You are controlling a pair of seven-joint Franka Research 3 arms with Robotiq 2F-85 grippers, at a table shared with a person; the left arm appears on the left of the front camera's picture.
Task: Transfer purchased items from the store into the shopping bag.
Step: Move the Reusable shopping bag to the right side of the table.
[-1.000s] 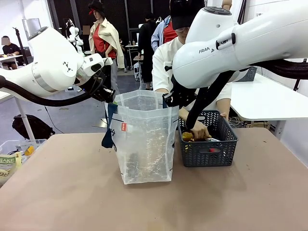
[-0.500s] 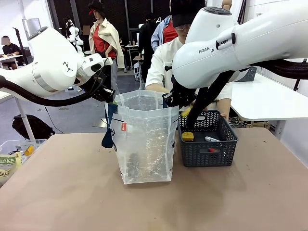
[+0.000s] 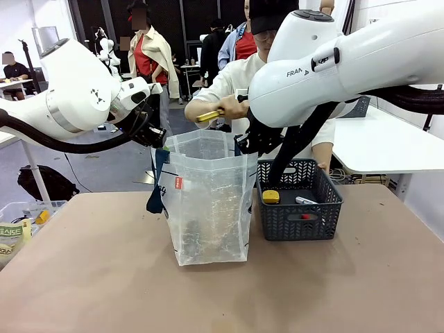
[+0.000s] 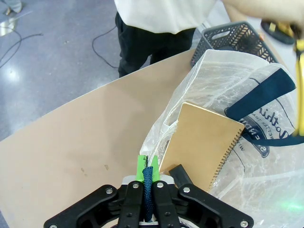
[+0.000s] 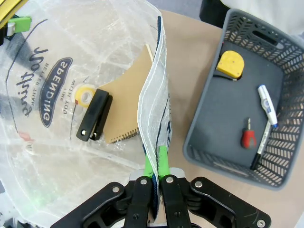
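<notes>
The shopping bag (image 3: 208, 208) stands upright mid-table, its mouth held wide. My left gripper (image 3: 158, 141) is shut on its dark blue strap (image 4: 148, 178), and my right gripper (image 3: 243, 144) is shut on the opposite rim (image 5: 154, 118). Inside the bag lie a tan spiral notebook (image 5: 130, 102), a black stapler (image 5: 95, 116) and a tape roll (image 5: 86, 94). The store, a dark grey basket (image 3: 300, 223), sits just right of the bag and holds a yellow tape measure (image 5: 229, 64), a red-handled screwdriver (image 5: 248, 137) and pens (image 5: 266, 102). The person's hand (image 3: 225, 107) holds a yellow item (image 3: 207, 116) above the bag's mouth.
A clear bin (image 3: 17, 225) with packets sits at the table's left edge. A white table (image 3: 388, 146) stands behind on the right. The brown tabletop (image 3: 222, 298) in front of bag and basket is bare.
The person's hand lifted a yellow item out of the basket and carried it left to above the bag's mouth. Both grippers stayed put, holding the bag.
</notes>
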